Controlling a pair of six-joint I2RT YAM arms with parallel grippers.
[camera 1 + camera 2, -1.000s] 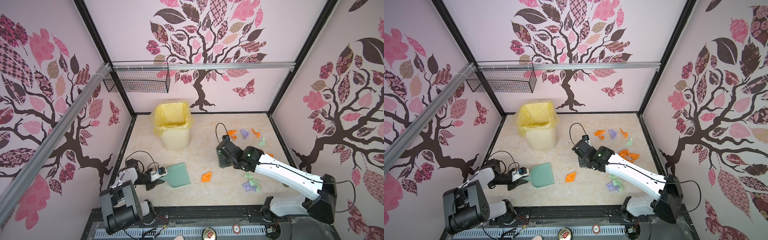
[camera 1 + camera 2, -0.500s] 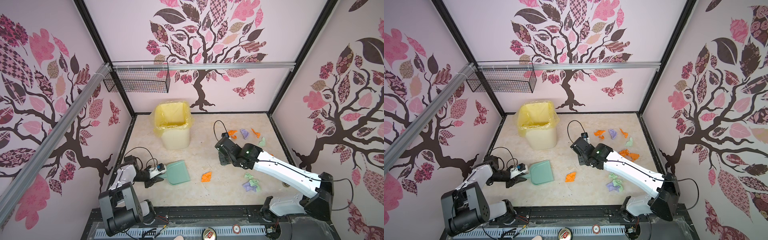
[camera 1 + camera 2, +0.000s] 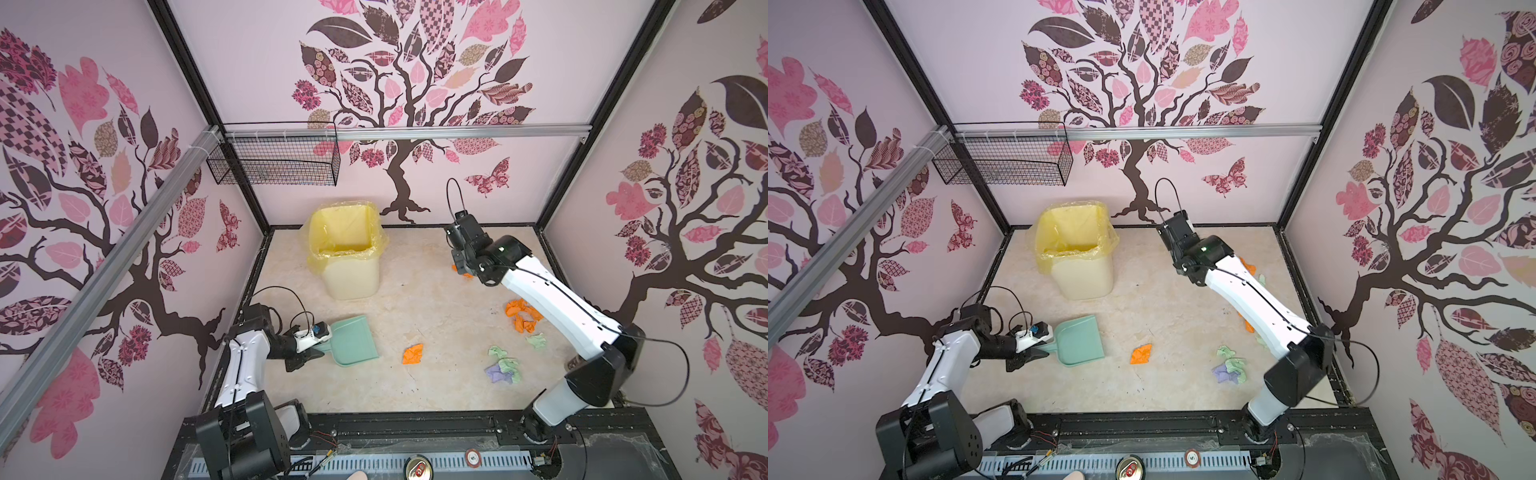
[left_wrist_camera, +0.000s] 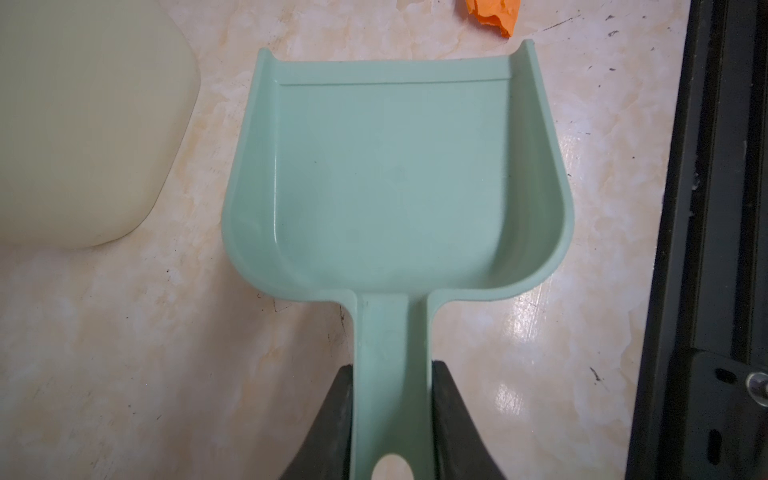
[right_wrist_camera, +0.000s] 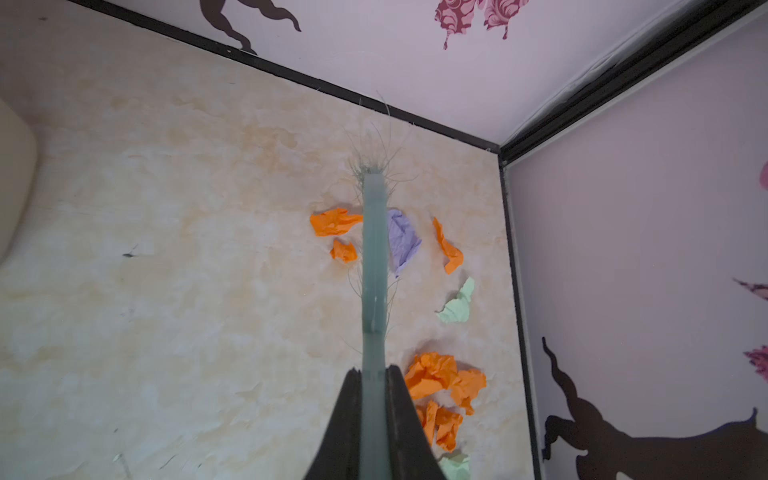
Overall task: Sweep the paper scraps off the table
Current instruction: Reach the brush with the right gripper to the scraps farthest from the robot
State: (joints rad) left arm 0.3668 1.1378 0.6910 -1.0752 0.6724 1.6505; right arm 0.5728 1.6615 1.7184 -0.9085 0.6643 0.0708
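Observation:
Orange, lilac and pale green paper scraps lie on the right half of the beige table (image 3: pixel 419 291): a lone orange wad (image 3: pixel 412 354), an orange heap (image 3: pixel 521 316) and a green-lilac heap (image 3: pixel 505 370). More paper scraps (image 5: pixel 402 241) lie near the back right corner, either side of the teal brush (image 5: pixel 374 270). My right gripper (image 5: pixel 374 372) is shut on the brush handle and holds it above those scraps. My left gripper (image 4: pixel 392 370) is shut on the handle of the teal dustpan (image 4: pixel 395 174), which is held empty just off the table at the front left (image 3: pixel 353 340).
A cream bin with a yellow liner (image 3: pixel 347 257) stands at the back left, close to the dustpan's side (image 4: pixel 83 124). A wire basket (image 3: pixel 274 160) hangs on the back left wall. The black frame (image 4: pixel 715 208) runs along the table's front edge.
My right arm has swung the brush from mid-table toward the back right corner and now covers the far scraps from above. The dustpan has shifted only slightly.

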